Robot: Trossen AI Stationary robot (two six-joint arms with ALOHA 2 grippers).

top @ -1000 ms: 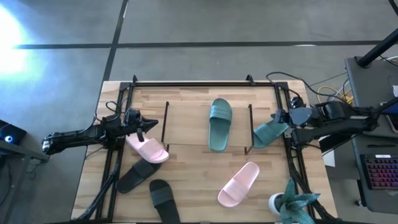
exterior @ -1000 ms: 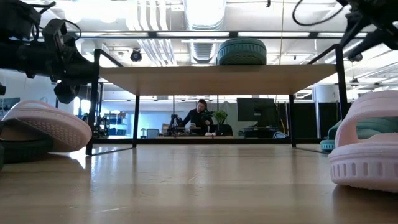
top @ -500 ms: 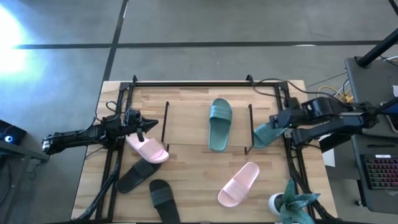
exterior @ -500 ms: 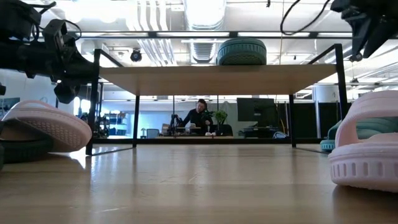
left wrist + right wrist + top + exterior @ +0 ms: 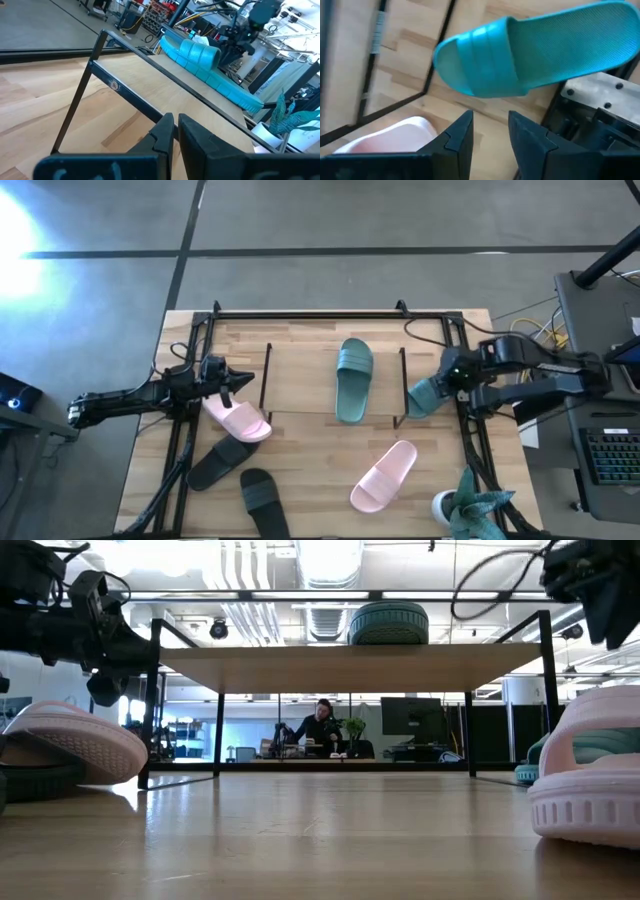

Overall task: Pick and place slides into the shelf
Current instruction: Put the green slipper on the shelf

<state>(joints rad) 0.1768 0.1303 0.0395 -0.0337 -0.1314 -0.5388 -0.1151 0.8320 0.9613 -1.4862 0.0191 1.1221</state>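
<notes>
At left of the overhead frame, the left gripper (image 5: 240,379) is seen nearly shut and empty beside a pink slide (image 5: 237,419); at right, the right gripper (image 5: 446,370), fingers parted and empty, is poised over a teal slide (image 5: 431,394) beside the shelf (image 5: 300,370); a centred strap grasp is likely best.

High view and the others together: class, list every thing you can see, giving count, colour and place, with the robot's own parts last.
Teal slides: two; one on the shelf board, one by the shelf's right end.
Pink slides: two; one at the shelf's left end, one in front of the shelf.
Black slides: two, front left, one and another.
Shelf: one, black rods, wood board, table centre.
Plant: one, teal leaves, front right corner.
Person: one, far room.
Left tool: shut, above pink slide.
Right tool: open, over teal slide.
</notes>
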